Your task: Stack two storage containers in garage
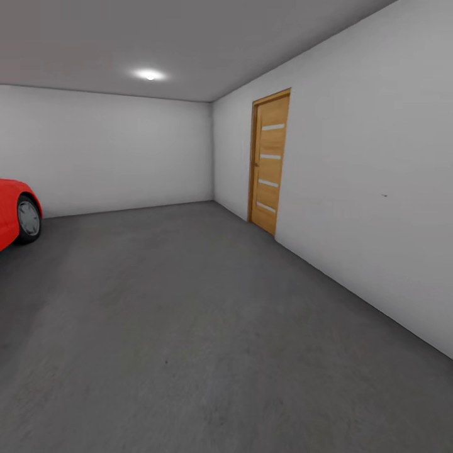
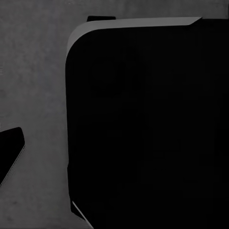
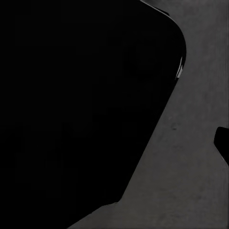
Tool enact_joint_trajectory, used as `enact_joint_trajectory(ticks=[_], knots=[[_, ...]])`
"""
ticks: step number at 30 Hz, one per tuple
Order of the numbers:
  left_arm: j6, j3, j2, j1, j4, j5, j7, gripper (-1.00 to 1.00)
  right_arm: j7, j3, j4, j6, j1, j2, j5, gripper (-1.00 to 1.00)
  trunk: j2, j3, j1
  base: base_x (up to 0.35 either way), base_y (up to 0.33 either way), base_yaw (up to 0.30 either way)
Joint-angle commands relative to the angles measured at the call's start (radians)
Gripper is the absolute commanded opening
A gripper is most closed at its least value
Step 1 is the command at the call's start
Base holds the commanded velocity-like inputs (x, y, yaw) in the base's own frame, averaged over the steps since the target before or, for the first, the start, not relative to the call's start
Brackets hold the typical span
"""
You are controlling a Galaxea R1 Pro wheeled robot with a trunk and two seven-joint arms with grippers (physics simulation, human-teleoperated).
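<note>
I am in the garage, looking across its dark grey concrete floor [image 1: 189, 327]. The two storage containers are out of view. In the left wrist view a large black rounded part of my own body [image 2: 148, 124] hangs over the floor [image 2: 33, 71], and one dark finger tip [image 2: 10, 151] pokes in at the edge. The right wrist view has the same black bulk [image 3: 81, 109] over grey concrete [image 3: 191, 167], with a small dark finger tip [image 3: 222, 143] at the border. Nothing lies between the fingers where they show.
A red car [image 1: 16, 211] stands at the far left with its wheel showing. A wooden door [image 1: 270, 163] is set in the white right wall [image 1: 377, 207]. A white back wall [image 1: 119, 151] closes the room under a ceiling spotlight [image 1: 149, 75].
</note>
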Motion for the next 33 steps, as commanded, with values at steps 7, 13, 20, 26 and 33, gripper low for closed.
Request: enact_joint_trajectory(ticks=[7, 13, 20, 26, 33], knots=[[-0.002, 0.001, 0.0, 0.0, 0.0, 0.002, 0.0, 1.0, 0.0, 0.008, 0.0, -0.004, 0.0, 0.0, -0.01, 1.0, 0.0, -0.001, 0.001, 0.324, 0.0, 0.0], [-0.003, 0.001, 0.0, 0.0, 0.0, 0.002, 0.0, 1.0, 0.0, 0.008, 0.0, -0.003, 0.0, 0.0, -0.01, 1.0, 0.0, -0.001, 0.001, 0.323, 0.0, 0.0], [-0.008, 0.002, 0.0, 0.0, 0.0, 0.002, 0.0, 1.0, 0.0, 0.008, 0.0, -0.003, 0.0, 0.0, -0.011, 1.0, 0.0, -0.001, 0.001, 0.324, 0.0, 0.0], [-0.008, 0.002, 0.0, 0.0, 0.0, 0.002, 0.0, 1.0, 0.0, 0.008, 0.0, -0.003, 0.0, 0.0, -0.01, 1.0, 0.0, -0.001, 0.001, 0.324, 0.0, 0.0], [-0.008, 0.002, 0.0, 0.0, 0.0, 0.002, 0.0, 1.0, 0.0, 0.008, 0.0, -0.004, 0.0, 0.0, -0.01, 1.0, 0.0, -0.001, 0.001, 0.323, 0.0, 0.0]])
